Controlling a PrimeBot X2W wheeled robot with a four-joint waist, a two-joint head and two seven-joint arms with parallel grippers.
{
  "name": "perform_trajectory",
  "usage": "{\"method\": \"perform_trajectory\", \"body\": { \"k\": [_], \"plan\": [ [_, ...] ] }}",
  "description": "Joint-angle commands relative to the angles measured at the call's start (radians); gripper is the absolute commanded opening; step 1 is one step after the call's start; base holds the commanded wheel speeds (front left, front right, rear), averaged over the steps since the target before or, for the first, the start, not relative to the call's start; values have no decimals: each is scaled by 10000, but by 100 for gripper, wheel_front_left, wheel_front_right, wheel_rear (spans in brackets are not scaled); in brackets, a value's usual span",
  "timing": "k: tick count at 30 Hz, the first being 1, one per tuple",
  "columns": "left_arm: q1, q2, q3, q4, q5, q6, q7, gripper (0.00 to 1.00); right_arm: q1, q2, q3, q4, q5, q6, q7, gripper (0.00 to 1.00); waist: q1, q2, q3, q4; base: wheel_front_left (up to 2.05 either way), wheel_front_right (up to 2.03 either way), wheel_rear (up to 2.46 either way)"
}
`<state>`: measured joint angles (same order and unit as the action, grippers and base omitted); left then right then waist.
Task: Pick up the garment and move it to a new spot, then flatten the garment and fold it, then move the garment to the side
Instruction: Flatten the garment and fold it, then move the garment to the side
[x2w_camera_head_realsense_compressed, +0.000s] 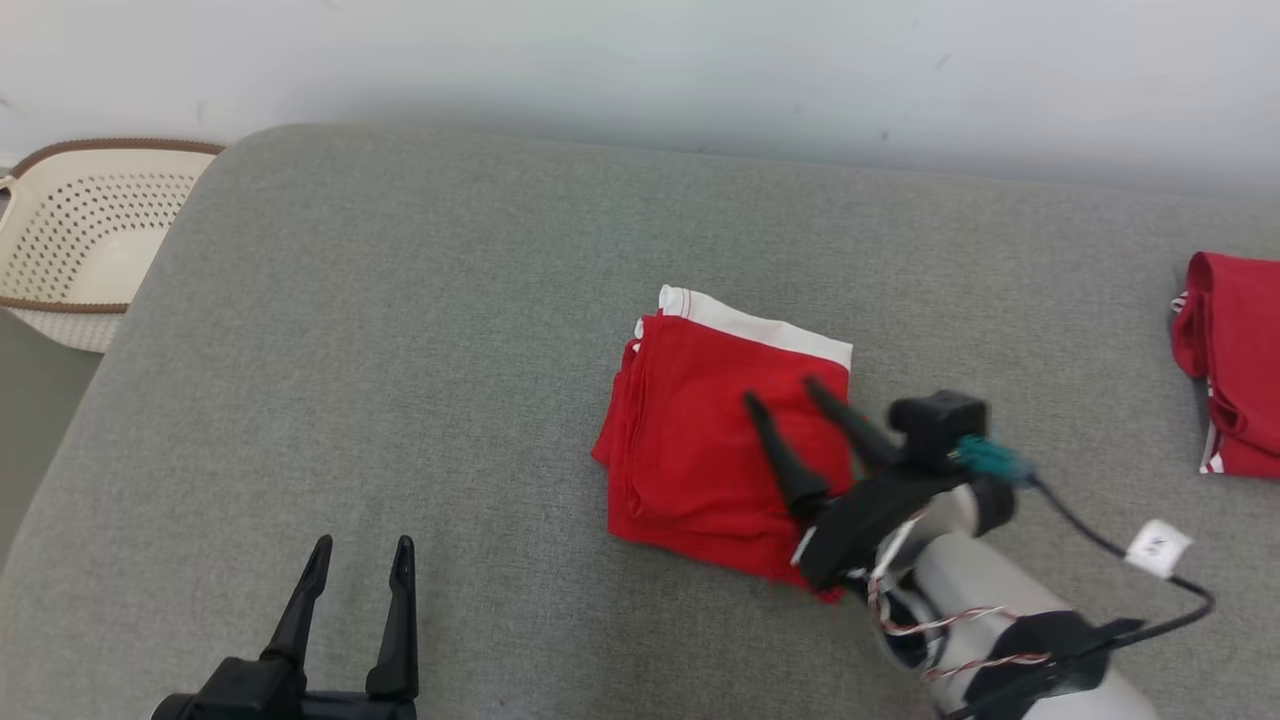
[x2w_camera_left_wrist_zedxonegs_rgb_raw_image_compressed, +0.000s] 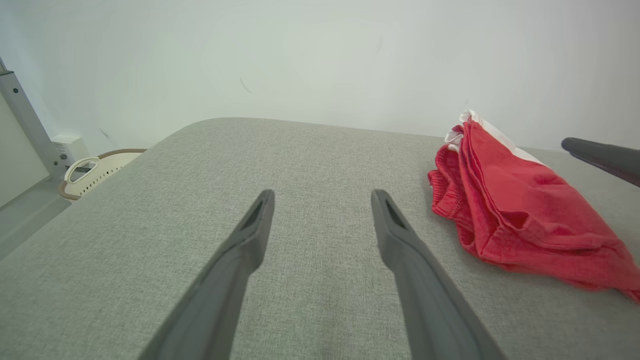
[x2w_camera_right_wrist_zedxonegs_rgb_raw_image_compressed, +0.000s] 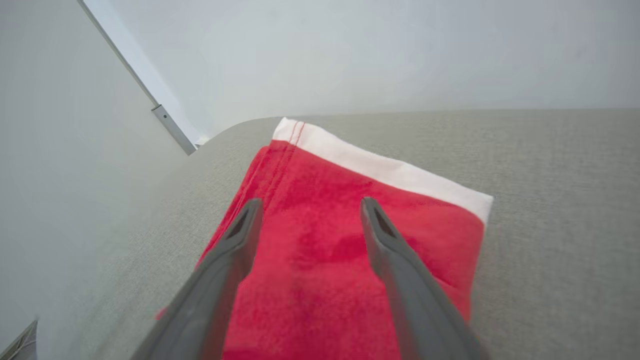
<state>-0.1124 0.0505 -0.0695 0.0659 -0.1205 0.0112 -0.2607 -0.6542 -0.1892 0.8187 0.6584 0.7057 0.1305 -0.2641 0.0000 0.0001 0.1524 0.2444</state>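
- Left claw (x2w_camera_head_realsense_compressed: 362, 542) is hanging at the near left over the bare grey padded surface (x2w_camera_head_realsense_compressed: 400, 330), its two fingers standing apart and gripping nothing. Farther left, off the pad's rounded edge, a cream perforated basket (x2w_camera_head_realsense_compressed: 70, 240) is being cut off by the frame.
- The folded red garment (x2w_camera_head_realsense_compressed: 690, 450), with a white band along its far edge, is lying mid-surface, right of centre and well apart from that claw.
- The right claw (x2w_camera_head_realsense_compressed: 780, 390) is reaching over the garment from the near right, fingers spread with nothing between them. Whether the tips are touching the cloth is proving hard to tell.
- Its wrist is covering the garment's near right corner, and a white tag (x2w_camera_head_realsense_compressed: 1158, 547) is dangling beside the arm.
- A second red garment (x2w_camera_head_realsense_compressed: 1235, 370) is lying at the far right, clipped by the frame edge.
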Motion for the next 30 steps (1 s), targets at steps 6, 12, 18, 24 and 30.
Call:
{"method": "perform_trajectory", "body": {
  "k": [6, 12, 18, 24, 30],
  "plan": [
    [268, 6, 152, -65, 129, 25, -39, 100, 170, -537, -982, 340, -168, 4, -13, 100, 0, -1, -185, -244, 0, 0, 0],
    [315, 6, 251, -78, 209, -30, -39, 100, -49, -661, -804, 1182, 528, 4, 379, 100, 0, -1, -262, -313, 0, 0, 0],
    [273, 6, 293, -112, 215, -66, -39, 100, -190, -640, -425, 1559, 1192, 4, 685, 100, 0, -1, -181, -240, 0, 0, 0],
    [203, 6, 234, -113, 163, -50, -39, 100, -332, -546, -15, 1925, 1576, 4, 723, 100, 0, -1, -47, -102, 0, 0, 0],
    [171, 6, 208, -92, 138, -40, -39, 100, -412, -383, 483, 2217, 2151, 5, 949, 100, 0, -1, 41, -24, 0, 0, 0]
  ]
}}
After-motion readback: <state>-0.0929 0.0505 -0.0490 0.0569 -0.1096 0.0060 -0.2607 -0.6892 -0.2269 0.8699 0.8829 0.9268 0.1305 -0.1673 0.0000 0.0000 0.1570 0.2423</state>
